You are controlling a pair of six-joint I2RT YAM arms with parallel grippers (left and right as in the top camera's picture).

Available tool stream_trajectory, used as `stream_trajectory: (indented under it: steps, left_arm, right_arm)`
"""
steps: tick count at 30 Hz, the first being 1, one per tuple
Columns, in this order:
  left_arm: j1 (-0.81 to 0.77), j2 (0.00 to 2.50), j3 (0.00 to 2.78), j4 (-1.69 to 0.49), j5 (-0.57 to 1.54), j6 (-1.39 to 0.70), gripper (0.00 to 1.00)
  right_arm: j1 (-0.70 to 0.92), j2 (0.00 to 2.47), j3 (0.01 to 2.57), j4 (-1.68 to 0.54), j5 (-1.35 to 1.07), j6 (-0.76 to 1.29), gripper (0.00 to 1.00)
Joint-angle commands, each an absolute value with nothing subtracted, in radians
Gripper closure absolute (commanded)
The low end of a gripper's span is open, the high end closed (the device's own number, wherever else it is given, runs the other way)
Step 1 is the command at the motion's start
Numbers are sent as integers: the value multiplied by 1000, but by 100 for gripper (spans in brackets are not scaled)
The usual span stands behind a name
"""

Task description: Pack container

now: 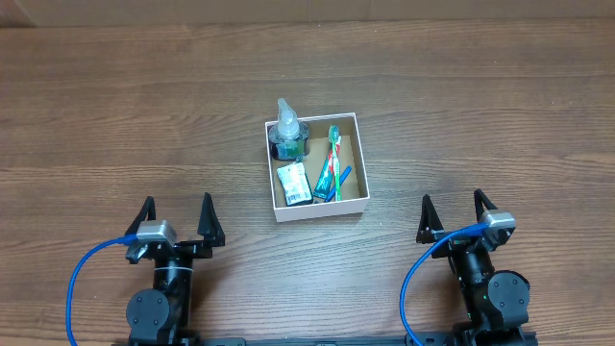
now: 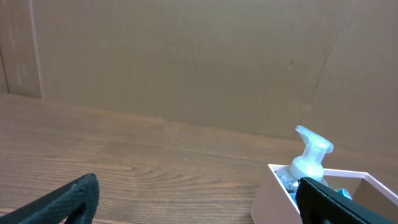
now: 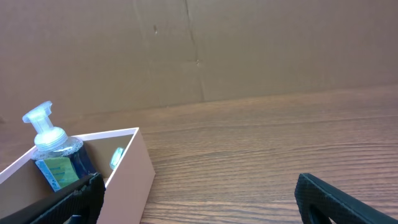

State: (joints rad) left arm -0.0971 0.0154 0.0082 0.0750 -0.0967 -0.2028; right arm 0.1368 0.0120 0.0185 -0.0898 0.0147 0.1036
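- container [image 1: 320, 210] mid-bench [image 1: 115, 115], looks fully packed: pump bottle [image 1: 286, 135] upright at 11 o'clock, toothbrushes [image 1: 332, 161] flat at 3, packet [image 1: 293, 185] at 7.
- left pincer [image 1: 177, 204] and right pincer [image 1: 452, 198]: fingers apart, empty, clear of the container, so likely done.

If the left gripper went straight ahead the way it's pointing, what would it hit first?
Probably nothing nearby: the left gripper faces only table; the container sits off to its right.
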Motion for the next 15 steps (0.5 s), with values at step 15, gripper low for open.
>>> stream_trajectory:
  steps: [15]
  left_arm:
    - [-97,3,4,29,-112,-157,0]
  right_arm:
    - [128,4,8,-84,13,97,0]
